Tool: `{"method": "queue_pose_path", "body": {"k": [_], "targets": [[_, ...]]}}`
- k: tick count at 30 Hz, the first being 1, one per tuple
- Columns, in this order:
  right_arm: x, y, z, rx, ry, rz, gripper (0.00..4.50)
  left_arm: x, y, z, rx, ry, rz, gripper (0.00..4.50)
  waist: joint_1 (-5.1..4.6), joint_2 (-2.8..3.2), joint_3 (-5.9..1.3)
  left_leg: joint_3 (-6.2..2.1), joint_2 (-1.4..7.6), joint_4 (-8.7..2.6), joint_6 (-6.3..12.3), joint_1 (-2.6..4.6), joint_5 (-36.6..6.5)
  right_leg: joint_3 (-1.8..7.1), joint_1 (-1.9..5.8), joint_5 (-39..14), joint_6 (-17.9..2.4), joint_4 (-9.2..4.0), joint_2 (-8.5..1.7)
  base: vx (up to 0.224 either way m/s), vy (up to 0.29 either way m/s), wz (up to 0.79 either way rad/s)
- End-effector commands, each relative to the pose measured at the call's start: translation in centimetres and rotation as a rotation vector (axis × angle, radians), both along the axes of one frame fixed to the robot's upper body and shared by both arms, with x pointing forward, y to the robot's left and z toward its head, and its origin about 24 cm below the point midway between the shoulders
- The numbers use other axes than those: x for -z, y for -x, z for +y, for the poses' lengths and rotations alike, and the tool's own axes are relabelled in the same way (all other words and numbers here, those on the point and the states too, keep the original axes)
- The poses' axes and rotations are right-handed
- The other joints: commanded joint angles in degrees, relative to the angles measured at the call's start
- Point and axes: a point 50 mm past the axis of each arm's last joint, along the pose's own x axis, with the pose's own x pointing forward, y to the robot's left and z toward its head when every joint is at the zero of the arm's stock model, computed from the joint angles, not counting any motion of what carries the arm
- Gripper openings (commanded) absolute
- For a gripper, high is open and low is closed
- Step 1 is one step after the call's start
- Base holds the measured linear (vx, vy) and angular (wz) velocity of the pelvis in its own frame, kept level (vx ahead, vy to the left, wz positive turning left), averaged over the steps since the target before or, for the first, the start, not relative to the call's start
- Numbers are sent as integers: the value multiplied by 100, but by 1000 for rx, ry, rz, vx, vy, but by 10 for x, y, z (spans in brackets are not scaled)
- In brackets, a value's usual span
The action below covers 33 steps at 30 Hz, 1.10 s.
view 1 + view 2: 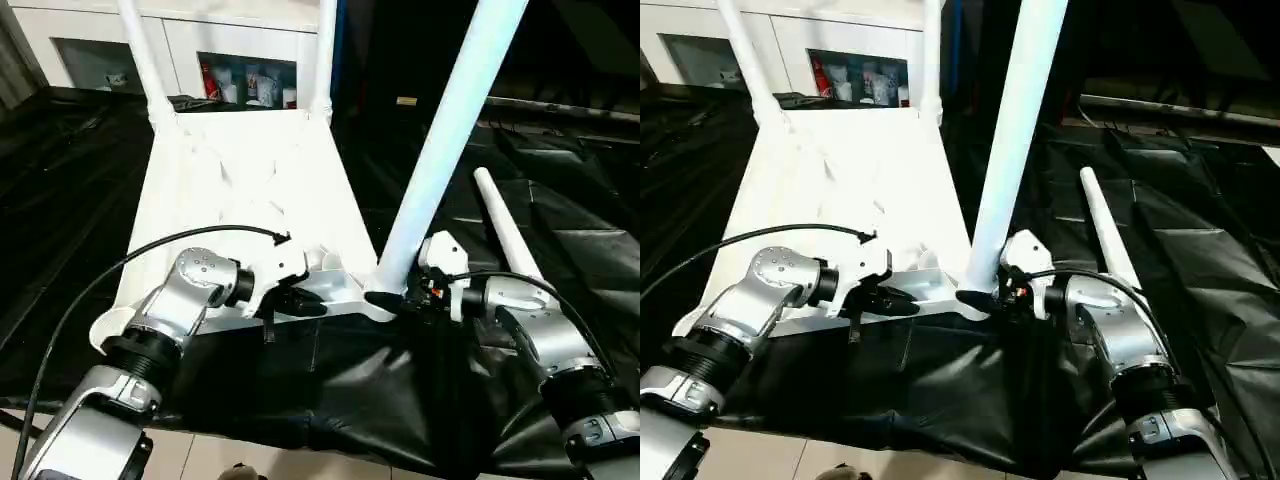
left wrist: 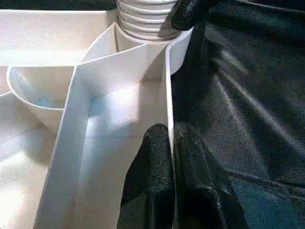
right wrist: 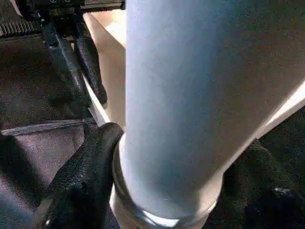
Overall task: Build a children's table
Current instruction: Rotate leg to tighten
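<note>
Nearest, left hand (image 1: 300, 302), black fingers (image 2: 157, 162) pinched tight on the thin near rim of the white plastic table top (image 1: 240, 190), which lies upside down, ribbed underside up, on a counter draped in crinkled black sheet (image 1: 560, 230); right hand (image 1: 392, 298) at the near right corner socket, one textured black finger (image 3: 86, 167) pressed to the flared ringed base of a smooth tapered tubular leg (image 1: 445, 140) standing tilted there, clamped or merely resting cannot tell; loose leg (image 1: 505, 225) lies beside on the sheet; two legs (image 1: 140, 50) upright at far corners; white cabinet (image 1: 240, 60) behind.
</note>
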Motion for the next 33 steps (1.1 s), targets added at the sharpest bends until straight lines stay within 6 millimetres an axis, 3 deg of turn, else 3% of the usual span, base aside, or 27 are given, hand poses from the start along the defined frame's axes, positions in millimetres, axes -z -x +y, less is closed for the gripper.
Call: {"method": "queue_pose_path", "body": {"k": [1, 6, 8, 11, 15, 20, 24, 27, 31, 33], "targets": [[4, -1, -4, 10, 41, 14, 272, -6, 3, -10, 51, 53, -12, 0, -17, -43, -383, -23, 208, -294, 515, 69, -474, 250, 347, 250, -1518, -269, -346, 0, 0, 0], [20, -5, -7, 163, 23, 88, 271, -3, -3, -13, -53, 66, -24, 0, -42, -50, -365, -25, 208, -303, 462, 68, -587, 250, 336, 26, -1515, -290, -348, 0, 0, 0], [32, -8, -7, 277, 41, 137, 270, 0, -11, -16, -169, 72, -26, 0, -77, -52, -322, -31, 204, -341, 312, 89, -866, 247, 317, -473, -1455, -358, -353, 0, 0, 0], [52, -15, 1, 557, 71, 197, 270, 5, -22, -30, -350, 95, -22, 0, -170, -35, -290, -56, 188, -392, -36, 116, -1345, 258, 294, -1514, -1181, -462, -362, 0, 0, 0], [60, -21, 17, 751, 5, 236, 270, 11, -31, -44, -544, 80, -23, 0, -188, -28, -280, -75, 173, -410, -118, 177, -1712, 258, 269, -2154, -938, -551, -373, 0, 0, 0], [62, -27, 50, 858, -22, 226, 270, 15, -33, -68, -620, 45, -47, 0, -173, -31, -335, -67, 157, -410, -3, 150, -1424, 259, 295, -1437, -1015, -506, -368, 0, 0, 0], [55, -29, 60, 800, -99, 216, 270, 14, -33, -68, -583, 34, -68, 0, -155, -31, -337, -62, 151, -411, 142, 125, -1349, 250, 322, -1257, -1001, -504, -373, 0, 0, 0], [45, -33, 59, 756, -126, 164, 340, 13, -33, -64, -556, 21, -81, 0, -152, -14, -330, -71, 164, -427, 135, 131, -1461, 244, 313, -1433, -976, -519, -375, 0, 0, 0], [26, -42, 43, 682, -134, 74, 373, 10, -30, -58, -458, 27, -102, 0, -191, -31, -332, -95, 168, -444, 159, 75, -1487, 225, 346, -1570, -919, -523, -385, 0, 0, 0], [17, -43, 29, 611, -119, 59, 383, 9, -29, -48, -407, 17, -107, 0, -213, -4, -342, -80, 174, -420, 196, 92, -1349, 237, 331, -1314, -1035, -500, -381, 0, 0, 0]]}}
